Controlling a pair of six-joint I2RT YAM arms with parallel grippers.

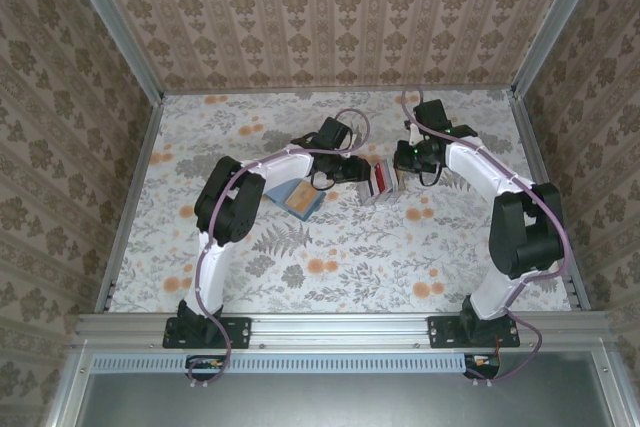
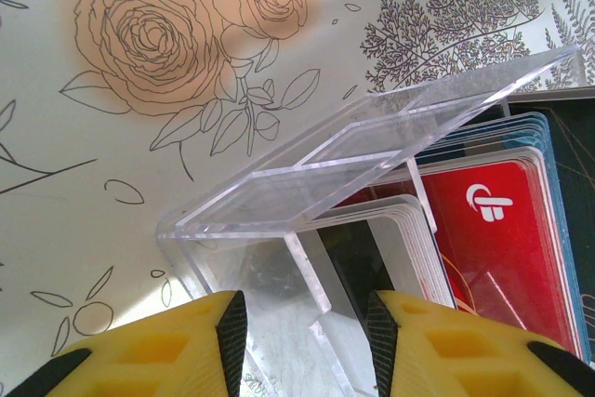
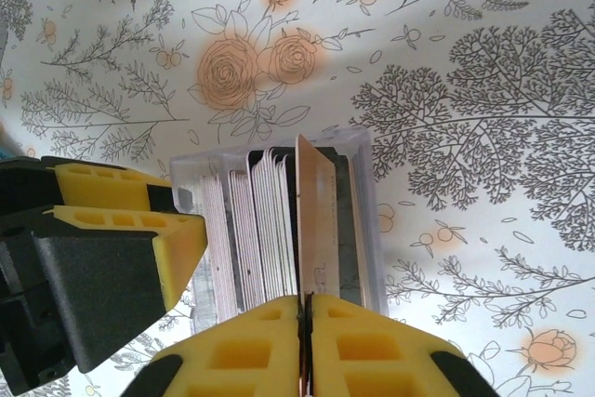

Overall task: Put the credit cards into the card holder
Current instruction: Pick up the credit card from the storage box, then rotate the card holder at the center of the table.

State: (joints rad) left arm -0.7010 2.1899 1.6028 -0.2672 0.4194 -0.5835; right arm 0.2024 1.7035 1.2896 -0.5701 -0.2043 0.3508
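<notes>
The credit cards (image 3: 260, 230) stand on edge in a clear slotted rack (image 3: 367, 220); a red one (image 2: 507, 258) and white ones (image 2: 414, 239) face the left wrist camera. My right gripper (image 3: 305, 299) is shut on the top edge of one pale card (image 3: 318, 220), which rises above the others and is still inside the rack. My left gripper (image 2: 307, 309) is open, its fingers straddling the rack's (image 2: 307, 174) clear end wall. The card holder (image 1: 300, 197), a teal wallet lying open with tan inside, sits left of the rack (image 1: 378, 185), beneath the left arm.
Both grippers, left (image 1: 355, 172) and right (image 1: 405, 162), meet at the rack in the table's middle back. The left gripper's yellow fingers (image 3: 139, 230) stand close beside the rack. Patterned walls enclose the floral tabletop (image 1: 330, 267) on three sides.
</notes>
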